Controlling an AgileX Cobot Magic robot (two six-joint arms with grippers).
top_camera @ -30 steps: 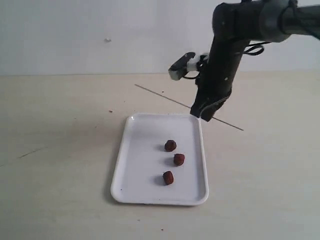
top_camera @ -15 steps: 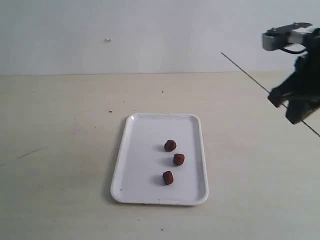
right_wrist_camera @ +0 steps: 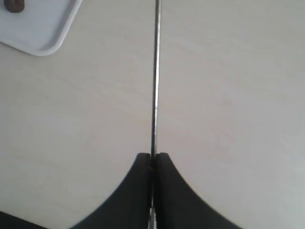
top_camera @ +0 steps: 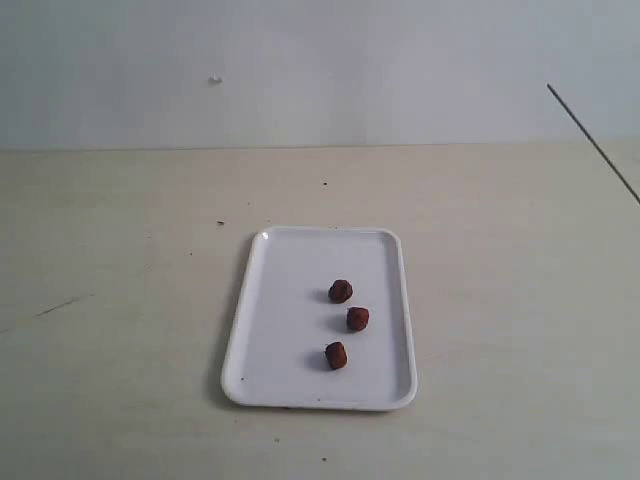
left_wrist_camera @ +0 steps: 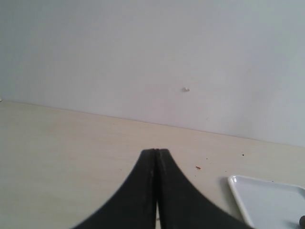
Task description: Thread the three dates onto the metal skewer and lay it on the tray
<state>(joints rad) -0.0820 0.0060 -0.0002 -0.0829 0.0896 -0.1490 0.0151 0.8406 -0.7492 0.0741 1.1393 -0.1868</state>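
Note:
Three dates [top_camera: 341, 291] [top_camera: 358, 319] [top_camera: 336, 355] lie loose in a slanted row on the white tray [top_camera: 290, 310] in the middle of the table. The metal skewer [top_camera: 592, 142] shows as a thin dark line at the far right edge of the exterior view, raised above the table. My right gripper [right_wrist_camera: 152, 156] is shut on the skewer [right_wrist_camera: 155, 76], which sticks straight out from between its fingertips; one date [right_wrist_camera: 14, 5] and a tray corner [right_wrist_camera: 45, 40] show there. My left gripper [left_wrist_camera: 155, 151] is shut with nothing in it, over bare table beside the tray's corner [left_wrist_camera: 248, 195]. Neither arm shows in the exterior view.
The table is pale wood with a white wall behind it. A few small dark specks [top_camera: 324, 183] and a faint scratch [top_camera: 60, 305] mark its surface.
The right arm has carried the skewer up and to the right, from the tray's far corner out past the right edge of the exterior view. The dates and tray have not moved.

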